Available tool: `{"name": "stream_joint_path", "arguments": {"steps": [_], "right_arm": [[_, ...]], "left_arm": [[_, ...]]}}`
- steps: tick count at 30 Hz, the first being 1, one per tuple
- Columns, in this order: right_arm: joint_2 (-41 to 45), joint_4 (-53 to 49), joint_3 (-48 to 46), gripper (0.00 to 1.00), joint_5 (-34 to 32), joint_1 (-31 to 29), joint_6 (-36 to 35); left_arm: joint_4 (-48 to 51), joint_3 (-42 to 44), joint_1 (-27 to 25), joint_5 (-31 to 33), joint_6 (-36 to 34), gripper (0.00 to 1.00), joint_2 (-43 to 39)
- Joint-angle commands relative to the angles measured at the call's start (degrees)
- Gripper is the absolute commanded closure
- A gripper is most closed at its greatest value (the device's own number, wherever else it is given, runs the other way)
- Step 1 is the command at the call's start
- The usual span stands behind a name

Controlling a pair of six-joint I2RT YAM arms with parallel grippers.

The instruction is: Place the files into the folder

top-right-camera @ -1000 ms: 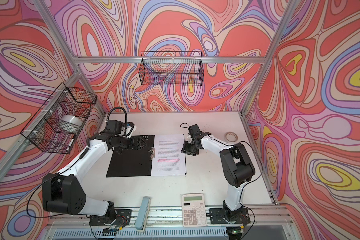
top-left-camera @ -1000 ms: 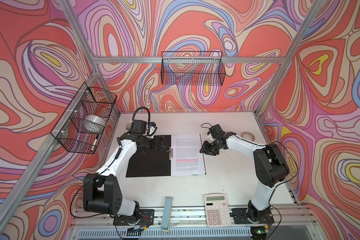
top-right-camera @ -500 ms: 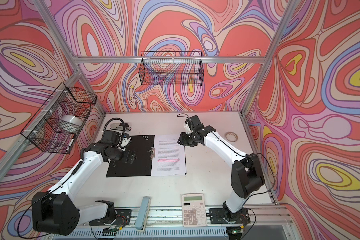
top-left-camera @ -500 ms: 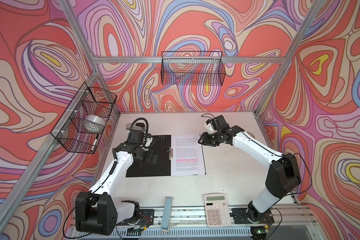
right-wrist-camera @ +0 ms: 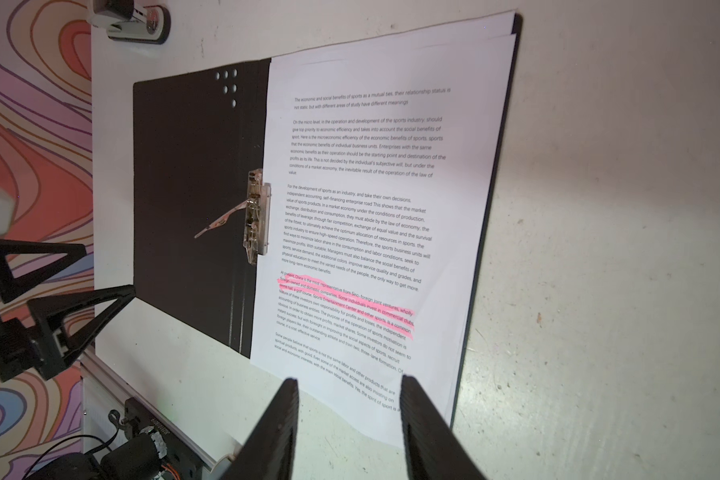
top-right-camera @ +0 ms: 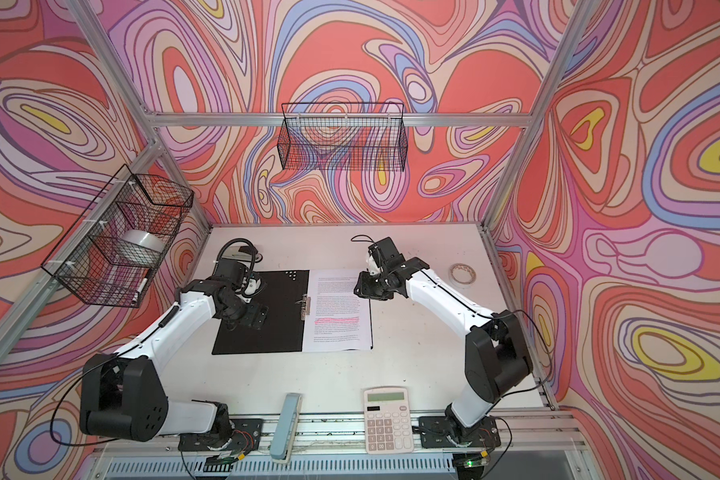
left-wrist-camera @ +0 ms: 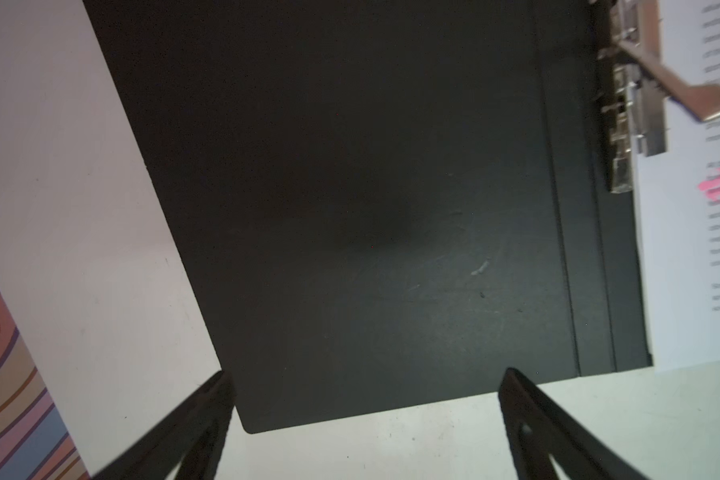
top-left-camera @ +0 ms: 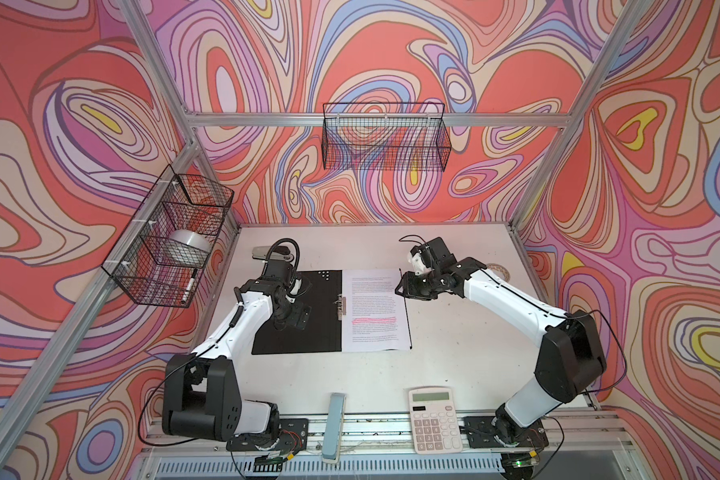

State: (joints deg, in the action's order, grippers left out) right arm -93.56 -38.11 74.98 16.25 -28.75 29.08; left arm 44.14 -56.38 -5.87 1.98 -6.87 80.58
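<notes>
Swirl-patterned walls enclose a white table; left pincer gapes wide, right pincer half-parted, empty.

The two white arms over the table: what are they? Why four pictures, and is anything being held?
They are robot arms, a left arm and a right arm, bolted at the table's front edge, each ending in a two-fingered gripper. Two pictures look down from one camera head overhead. The other two come from cameras on the arms' wrists; the black prongs there are the gripper's fingers. On the table lies an open folder, black inside, with a metal clip at its spine. Printed files, one passage marked pink, lie on its right half. A calculator, a stapler and a tape roll lie around it. Nothing is held: the left gripper hovers open over the folder's black half, the right gripper open by the files' right edge.
</notes>
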Motion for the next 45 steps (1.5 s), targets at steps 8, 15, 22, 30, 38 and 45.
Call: {"name": "stream_joint_path", "arguments": {"steps": [8,15,22,30,38,45], "right_arm": [[-0.05,2.68,-2.41,0.57,0.18,-0.25,0.79],[0.89,3.21,-4.13,0.57,-0.42,-0.25,0.45],[1.90,3.58,-4.98,0.57,-0.68,-0.26,-0.01],[1.09,2.89,-3.88,0.57,-0.96,-0.25,-1.03],[1.61,3.22,-5.58,0.57,-1.40,-0.32,-0.26],[1.79,2.44,-5.24,0.57,-1.83,-0.25,0.10]], "left_arm": [[-5.13,-3.56,1.98,7.61,1.48,0.00,9.55],[-7.05,-9.59,4.94,6.75,5.65,0.00,18.15],[-5.40,-13.34,5.08,-1.76,6.95,0.00,22.30],[-6.26,-13.70,4.64,-14.75,11.18,0.00,22.42],[-9.92,-13.61,4.16,-34.55,15.74,0.00,23.02],[-13.50,-13.76,3.60,-46.50,17.66,0.00,25.52]]}}
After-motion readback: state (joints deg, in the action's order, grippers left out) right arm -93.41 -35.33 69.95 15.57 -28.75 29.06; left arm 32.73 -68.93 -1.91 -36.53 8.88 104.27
